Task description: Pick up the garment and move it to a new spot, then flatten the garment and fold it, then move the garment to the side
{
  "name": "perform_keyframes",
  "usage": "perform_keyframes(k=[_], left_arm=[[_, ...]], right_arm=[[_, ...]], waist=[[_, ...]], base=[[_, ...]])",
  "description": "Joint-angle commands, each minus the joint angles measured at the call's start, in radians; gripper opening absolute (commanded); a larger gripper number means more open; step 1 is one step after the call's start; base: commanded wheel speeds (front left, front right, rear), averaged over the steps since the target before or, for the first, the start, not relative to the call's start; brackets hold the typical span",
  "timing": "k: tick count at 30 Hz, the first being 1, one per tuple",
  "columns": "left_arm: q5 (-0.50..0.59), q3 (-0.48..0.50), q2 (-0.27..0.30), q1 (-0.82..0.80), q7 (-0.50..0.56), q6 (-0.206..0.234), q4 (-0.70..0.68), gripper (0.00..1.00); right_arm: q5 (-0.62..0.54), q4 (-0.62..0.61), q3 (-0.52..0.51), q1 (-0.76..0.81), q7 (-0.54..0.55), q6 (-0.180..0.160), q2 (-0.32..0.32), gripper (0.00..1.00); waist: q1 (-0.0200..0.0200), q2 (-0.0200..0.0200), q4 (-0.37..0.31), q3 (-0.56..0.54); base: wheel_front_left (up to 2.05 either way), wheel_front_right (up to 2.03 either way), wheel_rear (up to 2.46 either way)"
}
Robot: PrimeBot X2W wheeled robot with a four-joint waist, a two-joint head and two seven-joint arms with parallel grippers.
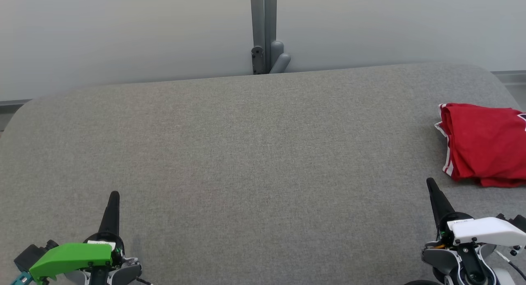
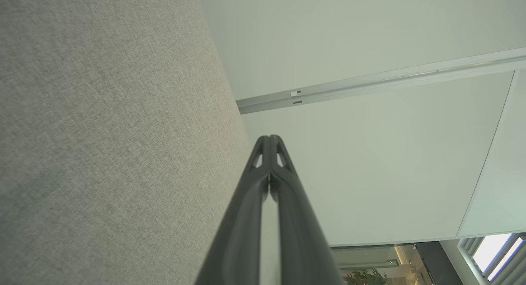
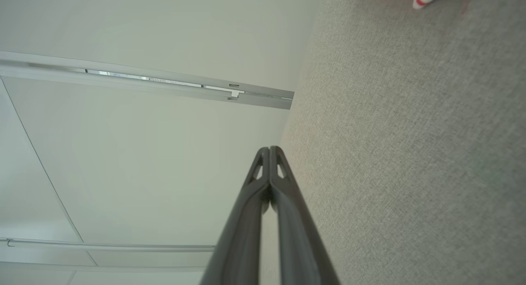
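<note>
Red garment (image 1: pixel 483 143) runs off frame, seemingly folded

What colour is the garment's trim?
White stripes edging the red garment, clearest in the head view.

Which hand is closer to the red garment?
Right. The right hand sits just short of the red garment, not touching; the left hand is far off across the gray surface.
</note>
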Motion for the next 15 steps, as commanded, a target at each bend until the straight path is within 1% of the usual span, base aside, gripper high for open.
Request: perform_keyframes(k=[1,15], left_arm=[[-0.018,0.004,0.007,-0.022,0.004,-0.009,-0.01,0.0],[-0.121,0.013,0.007,-0.041,0.032,-0.008,-0.013,0.0]], right_arm=[[0.023,-0.009,-0.002,-0.016,0.007,0.0,-0.006,0.0],[0.135,-0.01,-0.004,-0.026,0.033,0.0,-0.006,0.0]], waist=[[0.0,0.0,0.0,0.0],[0.0,0.0,-0.001,0.006]], base=[[0.0,0.0,0.0],[0.0,0.0,0.0]])
